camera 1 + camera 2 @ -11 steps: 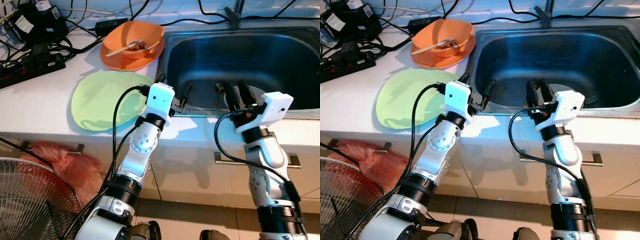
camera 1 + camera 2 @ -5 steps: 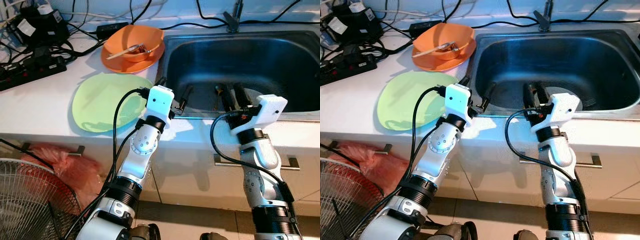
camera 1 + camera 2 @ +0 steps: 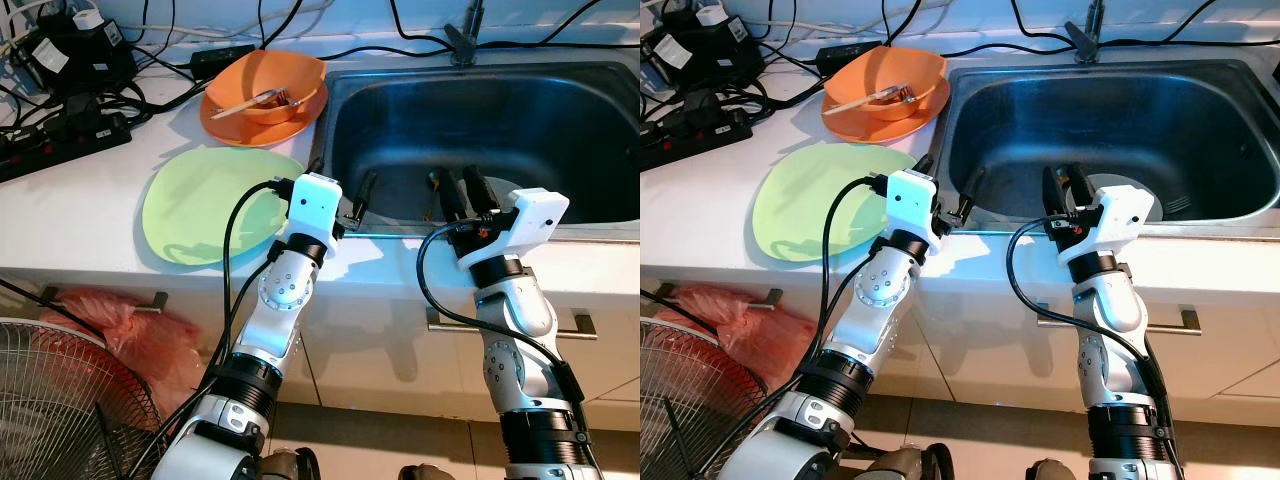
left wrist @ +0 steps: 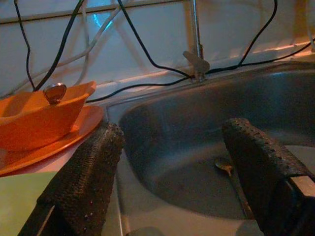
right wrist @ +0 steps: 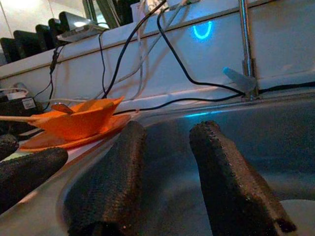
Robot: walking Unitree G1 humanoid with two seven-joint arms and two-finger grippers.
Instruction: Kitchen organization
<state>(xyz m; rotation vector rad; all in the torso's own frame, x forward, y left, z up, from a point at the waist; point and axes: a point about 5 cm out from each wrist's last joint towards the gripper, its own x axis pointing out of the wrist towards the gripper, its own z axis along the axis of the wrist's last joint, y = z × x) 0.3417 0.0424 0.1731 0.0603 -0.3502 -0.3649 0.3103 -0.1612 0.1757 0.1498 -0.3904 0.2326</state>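
An orange bowl (image 3: 265,80) holding a metal utensil and a chopstick sits on an orange plate (image 3: 225,122) at the back of the white counter. In front of it lies a green plate (image 3: 205,200). To the right is the steel sink (image 3: 540,110), with a spoon (image 3: 432,190) on its floor and a white plate (image 5: 302,209) near the right gripper. My left gripper (image 3: 343,178) is open wide over the sink's front left corner, holding nothing. My right gripper (image 3: 462,190) hovers over the sink's front edge, its fingers a little apart and empty.
Power strips and tangled cables (image 3: 60,130) crowd the counter's back left. The faucet (image 3: 462,40) stands behind the sink. Below the counter are cabinet fronts with a handle (image 3: 585,325), a red bag (image 3: 130,325) and a wire fan (image 3: 50,400) at the lower left.
The view has shifted slightly. My right gripper has drifted a little left along the sink's front edge; the left gripper stays where it was. Nothing was grasped.
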